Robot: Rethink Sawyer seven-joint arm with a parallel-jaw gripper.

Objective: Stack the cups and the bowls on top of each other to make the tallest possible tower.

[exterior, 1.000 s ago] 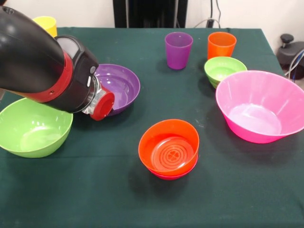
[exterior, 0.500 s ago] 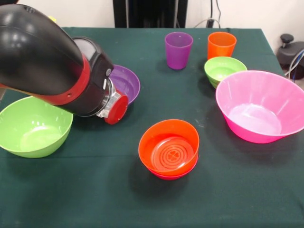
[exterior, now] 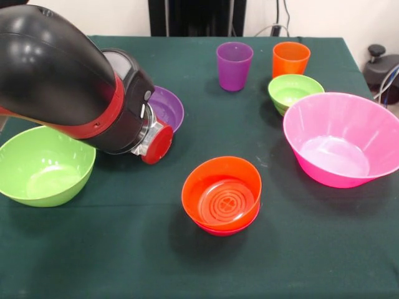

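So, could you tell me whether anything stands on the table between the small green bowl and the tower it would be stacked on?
Nothing visible does. The small green bowl sits at the far side beside the huge pink bowl, and bare cloth runs from it to the tower. The arm is off to the other side, over the purple bowl.

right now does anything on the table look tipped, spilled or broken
Nothing stands out. Every bowl and cup in view sits upright and whole, nothing spilled. The orange bowl sits squarely nested in the red-magenta bowl. The arm hides part of the purple bowl, so that one can't be fully checked.
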